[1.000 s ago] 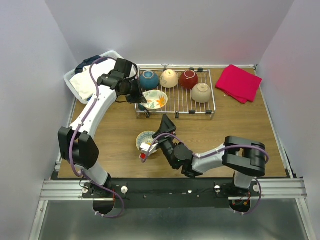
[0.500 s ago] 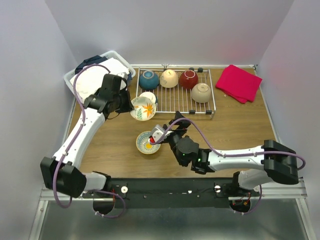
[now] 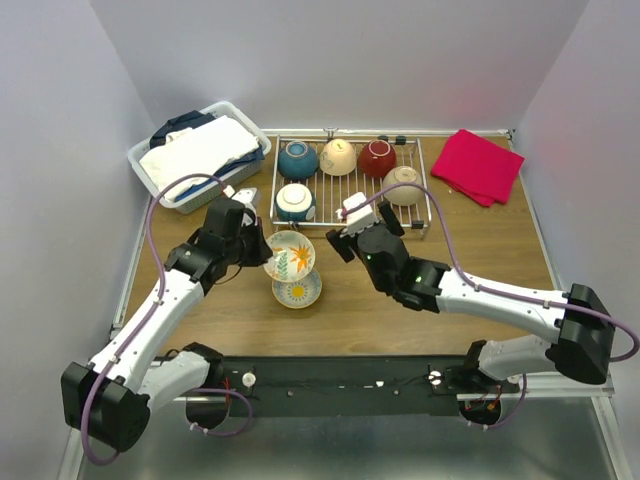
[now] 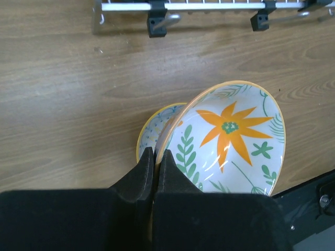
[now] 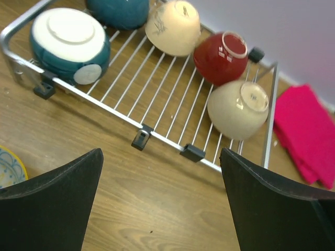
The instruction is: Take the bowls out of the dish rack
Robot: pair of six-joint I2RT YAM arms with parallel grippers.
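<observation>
Orange-flowered bowl [image 4: 230,141] hiding most of yellow-rimmed bowl [image 4: 152,137], dish rack [image 4: 209,6] cropped

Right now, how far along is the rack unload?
Done: one yellow-rimmed bowl sits on the table. In hand: the left gripper pinches the rim of the orange-flower bowl over it; the right gripper is open and empty, facing the dish rack. Left: five bowls upside down in the rack: front teal bowl, back teal bowl, cream bowl, dark red bowl, beige bowl.
</observation>
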